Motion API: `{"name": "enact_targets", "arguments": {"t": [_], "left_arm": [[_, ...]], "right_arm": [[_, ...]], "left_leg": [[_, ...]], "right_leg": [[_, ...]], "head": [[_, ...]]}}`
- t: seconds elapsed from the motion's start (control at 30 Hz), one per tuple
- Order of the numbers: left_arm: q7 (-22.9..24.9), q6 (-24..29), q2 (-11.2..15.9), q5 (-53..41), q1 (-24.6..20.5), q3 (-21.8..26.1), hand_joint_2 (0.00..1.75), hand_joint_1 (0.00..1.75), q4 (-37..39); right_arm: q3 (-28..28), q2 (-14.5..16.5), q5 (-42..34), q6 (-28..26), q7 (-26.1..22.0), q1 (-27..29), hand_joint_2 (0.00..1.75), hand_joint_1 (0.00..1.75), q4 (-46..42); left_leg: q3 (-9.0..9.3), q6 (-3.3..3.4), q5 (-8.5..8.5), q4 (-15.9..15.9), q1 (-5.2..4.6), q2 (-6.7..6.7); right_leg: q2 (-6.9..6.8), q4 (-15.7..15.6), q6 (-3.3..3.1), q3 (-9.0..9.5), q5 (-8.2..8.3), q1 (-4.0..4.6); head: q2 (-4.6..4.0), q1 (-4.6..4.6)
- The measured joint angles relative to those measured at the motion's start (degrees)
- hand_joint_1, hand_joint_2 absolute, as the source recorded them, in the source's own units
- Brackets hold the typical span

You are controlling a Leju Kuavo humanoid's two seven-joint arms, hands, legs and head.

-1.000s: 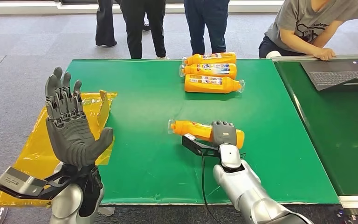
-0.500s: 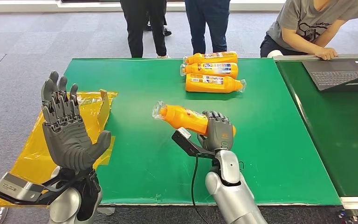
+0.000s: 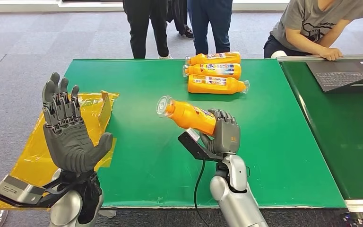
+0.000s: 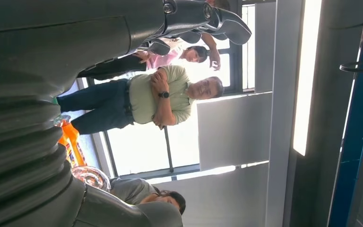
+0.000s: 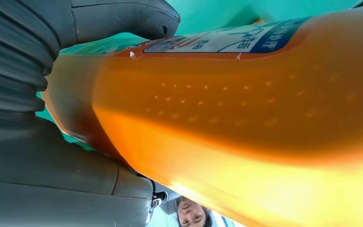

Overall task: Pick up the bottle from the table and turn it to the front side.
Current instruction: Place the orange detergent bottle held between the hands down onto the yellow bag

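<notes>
Green bench (image 3: pixel 137 156) carries three orange bottles (image 3: pixel 213 72) in a row at the far edge; yellow sheet (image 3: pixel 33 156) overhangs its left side. Left hand (image 3: pixel 68 130) raised, palm open, fingers apart, holding nothing. Right hand (image 3: pixel 223 135) has fingers clamped round the lower body of the task bottle (image 3: pixel 189 116), lifted clear of the bench, clear cap tilted up and to the left. Bottle looks like stiff, smooth plastic, likely light to moderate in weight and slippery; dimpled orange side offers some purchase. Label (image 5: pixel 227 41) sits under the thumb (image 5: pixel 123 19). Grip near the base seems sound; the neck would lever badly.
</notes>
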Motion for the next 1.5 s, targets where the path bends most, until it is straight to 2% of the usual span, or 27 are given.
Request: {"name": "enact_targets", "arguments": {"t": [0.17,0.6,0.67,0.8,0.87,1.07,1.17,1.27,1.5], "left_arm": [[0.00,0.45,-0.01,-0.01,0.00,0.00,1.75,0.00,0.05],[0.01,0.52,-0.01,-0.01,0.00,0.00,1.75,0.00,0.06],[0.14,0.37,-0.01,0.04,-0.04,-0.02,1.75,0.00,0.17],[0.42,-0.14,-0.08,0.20,-0.69,-0.91,1.75,0.00,1.77],[0.37,-0.21,-0.17,0.30,-1.06,-1.68,1.75,0.00,2.66],[0.33,-0.01,-0.34,0.43,-1.14,-3.11,1.75,0.00,3.79],[0.66,0.67,-0.34,0.40,-1.10,-3.31,1.75,0.00,3.84],[1.58,0.68,-0.30,0.10,-1.18,-3.33,1.75,0.00,4.02],[4.31,-3.08,0.03,-0.68,-3.20,-3.36,1.75,0.00,7.35]], "right_arm": [[-0.06,0.09,-3.48,-0.52,-2.09,0.91,1.75,1.75,-1.25],[-0.34,0.20,-4.41,-0.49,-2.66,1.70,1.75,1.75,-2.34],[-0.54,0.35,-8.93,0.28,-5.75,1.82,1.75,1.75,-2.38],[-1.29,1.45,-26.40,3.10,-17.30,2.03,1.75,1.75,-2.34],[-1.40,1.93,-30.88,3.80,-20.19,1.98,1.75,1.75,-2.02],[-1.37,3.06,-35.50,5.47,-22.61,1.86,1.75,1.75,-0.82],[-1.11,3.46,-39.35,7.94,-25.70,1.41,1.75,1.75,0.53],[-0.54,3.71,-41.09,8.20,-27.93,0.86,1.75,1.75,2.36],[1.05,4.07,-42.90,7.94,-29.23,-0.17,1.75,1.75,5.80]], "left_leg": [[-0.01,0.00,0.00,0.00,0.00,0.00],[-0.01,0.00,0.00,0.00,0.00,0.01],[-0.01,0.00,0.00,0.00,0.00,0.01],[-0.02,0.00,0.00,0.00,0.00,0.02],[-0.02,0.00,0.00,0.00,0.00,0.02],[-0.05,0.00,0.00,0.00,0.00,0.02],[-0.07,0.00,0.00,0.00,0.00,0.02],[-0.07,0.00,0.00,0.00,0.00,0.02],[-0.07,0.00,0.01,0.00,0.00,0.01]], "right_leg": [[0.00,0.00,0.00,-0.01,0.00,0.00],[0.02,0.00,0.00,-0.03,0.00,0.00],[0.02,0.00,0.00,-0.04,0.00,0.00],[0.02,0.00,0.00,-0.06,0.00,0.00],[0.02,0.00,0.00,-0.05,0.00,0.00],[0.03,0.00,0.00,-0.05,0.00,0.01],[0.02,0.00,0.00,-0.05,0.00,0.01],[0.01,0.00,0.00,-0.05,0.00,0.01],[0.01,0.00,0.00,-0.05,0.01,0.00]], "head": [[0.00,0.00],[0.00,0.00],[0.00,0.00],[0.00,0.00],[0.00,0.00],[0.00,0.00],[0.00,0.00],[0.00,0.00],[0.00,-0.01]]}}
